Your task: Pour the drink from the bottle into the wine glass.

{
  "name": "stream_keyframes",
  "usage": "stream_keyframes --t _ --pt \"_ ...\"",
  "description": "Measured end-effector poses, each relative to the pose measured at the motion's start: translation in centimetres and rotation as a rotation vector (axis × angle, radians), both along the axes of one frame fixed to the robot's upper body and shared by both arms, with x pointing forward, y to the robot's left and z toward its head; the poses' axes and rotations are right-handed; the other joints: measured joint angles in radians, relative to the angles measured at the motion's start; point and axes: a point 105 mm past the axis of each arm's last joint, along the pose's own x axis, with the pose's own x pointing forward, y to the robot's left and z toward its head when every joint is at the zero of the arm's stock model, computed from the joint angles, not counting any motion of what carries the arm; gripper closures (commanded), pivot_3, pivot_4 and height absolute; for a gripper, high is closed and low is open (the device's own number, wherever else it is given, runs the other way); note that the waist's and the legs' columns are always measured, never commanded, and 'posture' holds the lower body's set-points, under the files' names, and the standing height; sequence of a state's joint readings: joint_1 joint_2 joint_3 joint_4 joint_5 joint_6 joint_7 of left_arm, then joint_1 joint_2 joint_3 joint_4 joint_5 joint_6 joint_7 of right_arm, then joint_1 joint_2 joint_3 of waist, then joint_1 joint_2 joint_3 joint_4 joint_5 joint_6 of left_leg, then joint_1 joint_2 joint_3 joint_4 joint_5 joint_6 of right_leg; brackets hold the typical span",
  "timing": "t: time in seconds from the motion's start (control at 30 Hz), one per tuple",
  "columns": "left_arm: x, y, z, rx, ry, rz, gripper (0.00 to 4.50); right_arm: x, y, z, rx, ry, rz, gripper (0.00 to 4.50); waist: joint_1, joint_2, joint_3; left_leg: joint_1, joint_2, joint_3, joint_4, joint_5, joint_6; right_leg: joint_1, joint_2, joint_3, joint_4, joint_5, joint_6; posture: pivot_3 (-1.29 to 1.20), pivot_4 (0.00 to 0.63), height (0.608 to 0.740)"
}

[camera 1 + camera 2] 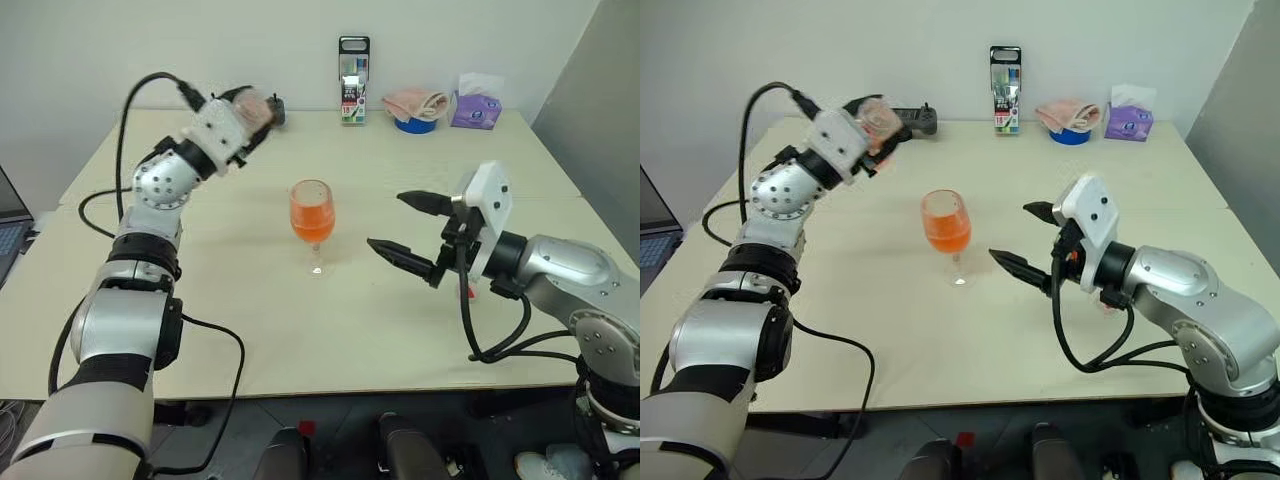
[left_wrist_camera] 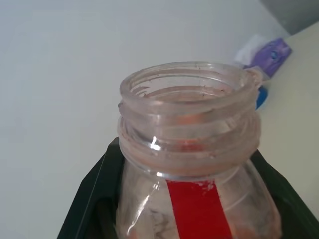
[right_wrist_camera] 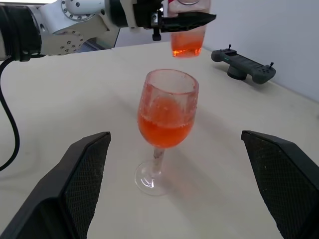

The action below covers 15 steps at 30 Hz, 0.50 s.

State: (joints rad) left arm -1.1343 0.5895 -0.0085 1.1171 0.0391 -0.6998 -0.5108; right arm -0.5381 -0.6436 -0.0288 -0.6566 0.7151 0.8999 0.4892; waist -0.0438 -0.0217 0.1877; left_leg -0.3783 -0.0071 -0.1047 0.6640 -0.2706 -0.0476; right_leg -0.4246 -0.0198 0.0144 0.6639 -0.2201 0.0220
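**Two grippers, one filled glass: pour at or near its end**

Left gripper [image 1: 252, 112] clamped on the bottle [image 2: 192, 164], held raised with the uncapped mouth up; a small remnant of the drink [image 3: 185, 49] visible in the bottle's base in the right wrist view. Wine glass [image 1: 312, 222] upright on the surface [image 1: 300, 330], below and to the right of the left gripper, well apart from it, roughly half full of orange-red liquid. Right gripper [image 1: 408, 228] spread wide and empty, just beside the glass, not touching. Step judged: pouring done, bottle tipped back up. Next move judged: lowering the bottle onto bare surface clear of the glass, then releasing. Hidden or unclear: cap nowhere identifiable; bottle's lower body cut off in the left wrist view; fingertip contact on the label masked.
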Motion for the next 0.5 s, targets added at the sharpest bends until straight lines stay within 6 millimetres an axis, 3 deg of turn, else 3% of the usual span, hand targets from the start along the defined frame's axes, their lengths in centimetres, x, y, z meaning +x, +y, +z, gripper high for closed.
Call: stream_keyframes --t 0.17,0.27,0.4,0.5 --pt "0.7 3.9 -1.0 -0.348 0.175 0.108 2.37 -0.4 1.3 2.3 0.039 -0.024 0.092 0.0 -0.001 0.0 0.0 0.0 0.0 -0.001 0.0 0.0 0.0 0.0 0.0 0.0 0.0 0.0 0.0 0.0 0.15 0.74" --pt "0.7 4.7 -3.7 -0.505 0.315 0.164 2.37 -1.2 2.4 4.0 0.06 -0.045 0.165 0.0 -0.004 0.0 0.0 0.0 0.0 -0.002 0.0 0.0 0.0 0.0 0.0 -0.001 0.0 0.0 0.0 0.0 0.15 0.74" --pt "0.2 5.7 -7.3 -0.58 0.409 0.267 2.38 -1.0 2.4 3.7 0.051 -0.009 0.172 0.0 0.003 0.0 0.0 0.0 0.0 -0.002 0.0 0.0 0.0 0.0 -0.001 -0.001 0.0 0.0 0.0 0.0 0.15 0.74" --pt "-0.1 6.0 -8.3 -0.628 0.419 0.323 2.38 -0.7 2.6 3.5 0.031 -0.001 0.172 0.0 0.012 0.0 0.0 0.0 0.0 -0.002 0.0 0.0 0.0 0.0 -0.001 -0.001 0.0 0.0 0.0 0.0 0.15 0.74"
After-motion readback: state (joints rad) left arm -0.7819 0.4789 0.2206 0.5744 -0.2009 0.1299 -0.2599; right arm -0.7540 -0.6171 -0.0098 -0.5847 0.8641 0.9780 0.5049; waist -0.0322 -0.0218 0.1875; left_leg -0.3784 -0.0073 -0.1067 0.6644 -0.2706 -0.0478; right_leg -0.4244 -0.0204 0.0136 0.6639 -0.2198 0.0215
